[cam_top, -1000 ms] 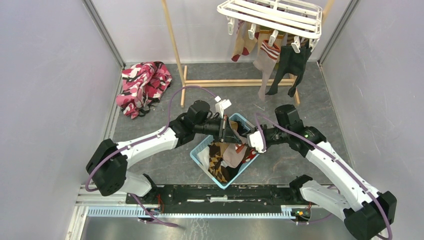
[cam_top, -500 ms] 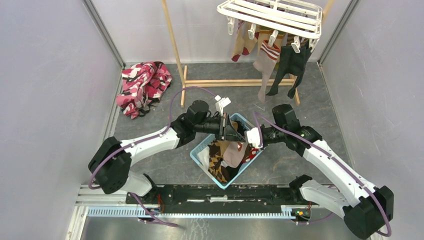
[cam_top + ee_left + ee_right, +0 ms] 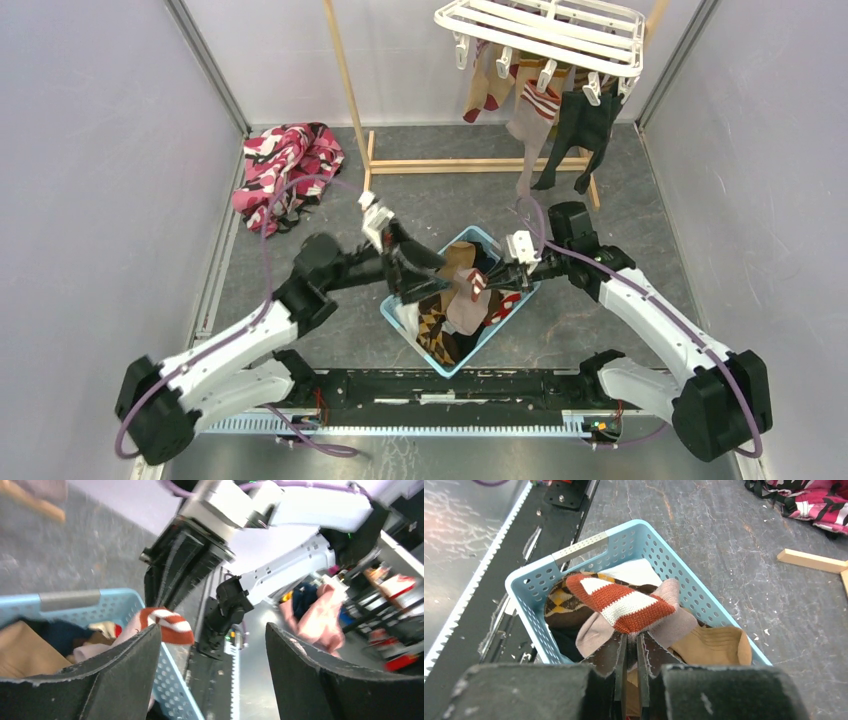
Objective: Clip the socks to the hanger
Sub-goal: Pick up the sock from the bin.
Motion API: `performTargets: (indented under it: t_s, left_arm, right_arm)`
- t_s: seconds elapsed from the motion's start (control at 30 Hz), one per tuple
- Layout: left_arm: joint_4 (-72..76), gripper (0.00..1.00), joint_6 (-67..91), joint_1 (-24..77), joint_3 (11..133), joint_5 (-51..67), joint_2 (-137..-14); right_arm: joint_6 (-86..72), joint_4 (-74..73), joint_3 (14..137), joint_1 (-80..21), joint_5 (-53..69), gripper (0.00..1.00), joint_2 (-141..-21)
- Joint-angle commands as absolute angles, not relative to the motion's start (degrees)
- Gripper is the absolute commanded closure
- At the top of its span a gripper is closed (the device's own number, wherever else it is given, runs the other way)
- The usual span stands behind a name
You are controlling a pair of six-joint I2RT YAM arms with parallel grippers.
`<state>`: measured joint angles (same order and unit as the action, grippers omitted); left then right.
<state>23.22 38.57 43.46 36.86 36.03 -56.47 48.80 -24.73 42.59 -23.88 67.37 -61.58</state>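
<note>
The white hanger hangs at the back right with several socks clipped under it. More socks fill the light blue basket. My right gripper is shut on the red-white striped cuff of a grey sock and holds it just above the basket. My left gripper is open with nothing between its fingers. It sits over the basket's left side, and the striped cuff shows just past its left finger.
A pink, red and black cloth lies at the back left. The wooden stand's foot crosses the floor behind the basket. A tan sock and an argyle sock lie in the basket. Grey walls close in both sides.
My left gripper has opened, let go of the sock and drawn back to the left. My right gripper has closed on the striped cuff and shifted slightly back.
</note>
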Motion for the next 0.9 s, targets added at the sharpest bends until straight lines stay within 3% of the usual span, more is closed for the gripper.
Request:
performTargets:
  t_s: [0.0,0.1,0.3,0.53,0.87]
  left_arm:
    - [39.68,0.18,19.84,45.44,24.22,33.41,-46.56]
    - [47.31,0.17,7.54,51.55,18.0,29.77,-43.53]
    - [47.18,0.23,-18.29,67.28,18.2,9.95,-52.07]
    - [61.18,0.43,-21.41,69.48,21.17,-3.34,-66.07]
    - [73.05,0.44,-20.67,69.43,23.83,-8.85,-76.15]
  right_arm:
    - [30.79,-9.46,39.79,-20.05,75.56,1.0,-60.18]
    - [20.28,1.18,36.96,-18.04,74.77,1.0,-59.44]
    - [17.7,3.01,37.0,-17.56,74.16,1.0,-60.89]
    - [26.54,-6.79,39.96,-16.44,76.19,1.0,-62.41]
    - [33.33,-13.57,41.84,-16.32,76.7,1.0,-64.38]
